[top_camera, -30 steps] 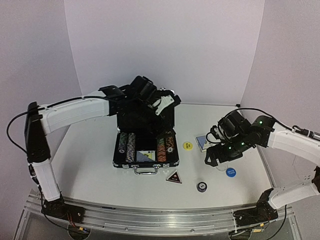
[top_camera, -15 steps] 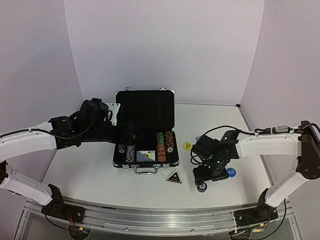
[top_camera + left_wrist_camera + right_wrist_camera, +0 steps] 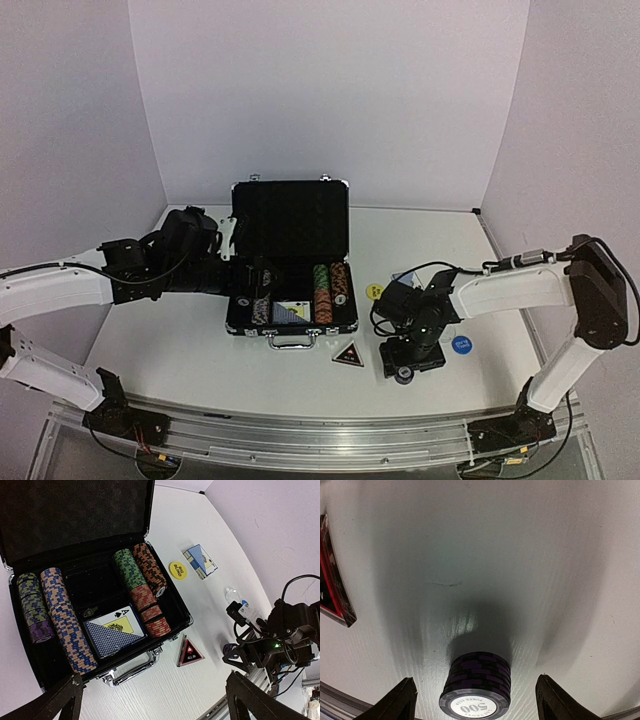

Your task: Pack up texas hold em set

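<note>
Left gripper (image 3: 155, 699): fingers spread wide, empty, at the left side of the open briefcase (image 3: 290, 215). Chip rows (image 3: 62, 615) lie inside it. On the table (image 3: 200, 340), right of the triangular marker (image 3: 348, 354), the right gripper (image 3: 475, 697) straddles a purple chip stack (image 3: 476, 677), fingers apart.

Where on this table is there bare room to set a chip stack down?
Bare: the table at back right, between the briefcase lid and the right wall, and the front left, beside the handle. Crowded: front right, where the triangular marker, purple chip stack, blue disc and right gripper cluster.
</note>
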Controlling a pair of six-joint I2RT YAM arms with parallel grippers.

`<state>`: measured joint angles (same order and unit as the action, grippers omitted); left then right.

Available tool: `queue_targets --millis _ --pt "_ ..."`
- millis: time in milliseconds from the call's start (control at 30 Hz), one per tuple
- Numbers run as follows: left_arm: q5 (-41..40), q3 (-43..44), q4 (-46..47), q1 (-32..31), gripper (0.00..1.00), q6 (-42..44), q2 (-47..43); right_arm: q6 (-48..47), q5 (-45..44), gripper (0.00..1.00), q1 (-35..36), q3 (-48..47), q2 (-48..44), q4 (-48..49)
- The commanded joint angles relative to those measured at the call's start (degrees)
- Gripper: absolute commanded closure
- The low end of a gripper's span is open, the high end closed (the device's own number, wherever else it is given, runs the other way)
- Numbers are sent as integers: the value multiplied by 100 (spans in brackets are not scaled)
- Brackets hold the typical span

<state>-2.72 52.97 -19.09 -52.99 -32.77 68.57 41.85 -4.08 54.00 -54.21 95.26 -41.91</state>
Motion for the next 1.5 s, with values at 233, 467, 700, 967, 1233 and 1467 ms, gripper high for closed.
queue_targets --millis 233,467,700,967,1233,1467 --pt "80 -139 105 -18 0 219 -395 -7 -284 26 32 415 23 419" --pt "99 -148 26 -18 0 234 -487 -129 -455 29 289 413 42 489" --pt "75 -172 -61 -18 0 210 -634 9 -568 36 407 570 58 508" --pt "80 -238 -54 -18 0 151 -750 116 -542 43 435 818 -2 545" --pt "105 -257 -62 -15 0 120 -794 151 -368 50 451 1009 -25 654" --pt "65 -277 -109 -20 0 113 -912 140 -312 52 606 955 200 631"
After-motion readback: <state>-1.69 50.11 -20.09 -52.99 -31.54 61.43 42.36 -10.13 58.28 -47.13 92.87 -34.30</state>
